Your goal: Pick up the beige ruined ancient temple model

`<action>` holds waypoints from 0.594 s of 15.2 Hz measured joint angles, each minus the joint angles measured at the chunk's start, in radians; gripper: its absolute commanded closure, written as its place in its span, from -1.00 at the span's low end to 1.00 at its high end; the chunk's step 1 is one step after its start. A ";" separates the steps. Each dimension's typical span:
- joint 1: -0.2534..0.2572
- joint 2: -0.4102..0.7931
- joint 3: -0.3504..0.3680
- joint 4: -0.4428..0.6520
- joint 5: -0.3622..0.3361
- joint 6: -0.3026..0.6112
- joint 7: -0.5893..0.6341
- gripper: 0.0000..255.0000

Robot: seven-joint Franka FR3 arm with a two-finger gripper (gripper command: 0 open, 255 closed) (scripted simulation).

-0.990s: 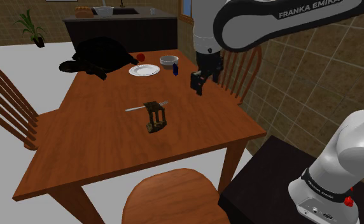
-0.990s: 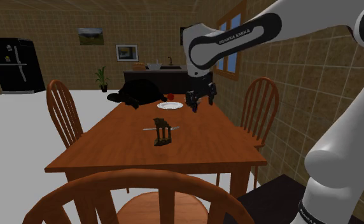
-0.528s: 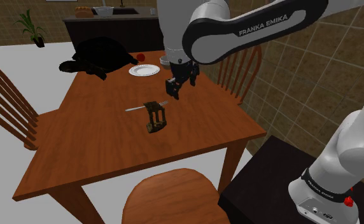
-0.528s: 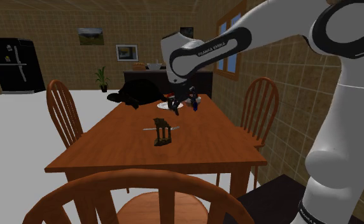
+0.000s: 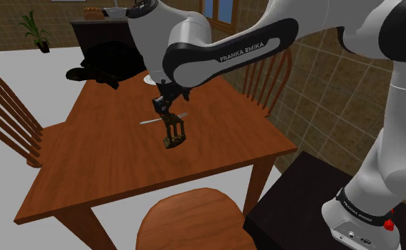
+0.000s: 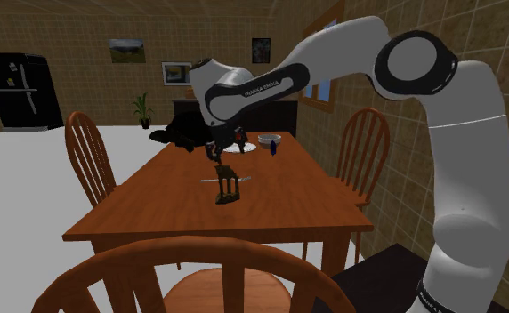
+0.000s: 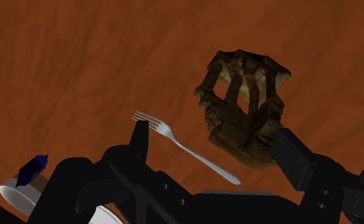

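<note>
Broadly, the wooden bench point(image 5: 109, 156) spread across the middle of the scene, and the white arm point(image 5: 223, 50) bent down over it from the stand point(image 5: 301, 206) at the shoulder view's lower right. At the arm's end the claw point(image 5: 162, 108) hung just above the bench's middle, its two black fingers standing apart with nothing clasped between them. Right below it, a little nearer the stand, stood the temple model point(image 5: 174, 132), a dark brown ruin of columns rather than a beige one, upright and taller than wide. In the wrist view the model point(image 7: 244, 108) lay ahead of the gap but toward one finger, not squarely between the two, so the descent would probably need a small sideways shift first. Just beside the model's base lay a slim silver fork point(image 7: 187, 149), near enough that a finger might catch it.
</note>
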State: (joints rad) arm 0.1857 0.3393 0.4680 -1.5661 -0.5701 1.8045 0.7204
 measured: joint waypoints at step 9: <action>0.060 0.148 -0.021 0.100 -0.090 0.021 0.053 -1.00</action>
State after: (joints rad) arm 0.2460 0.4870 0.4465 -1.4661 -0.6606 1.8251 0.7736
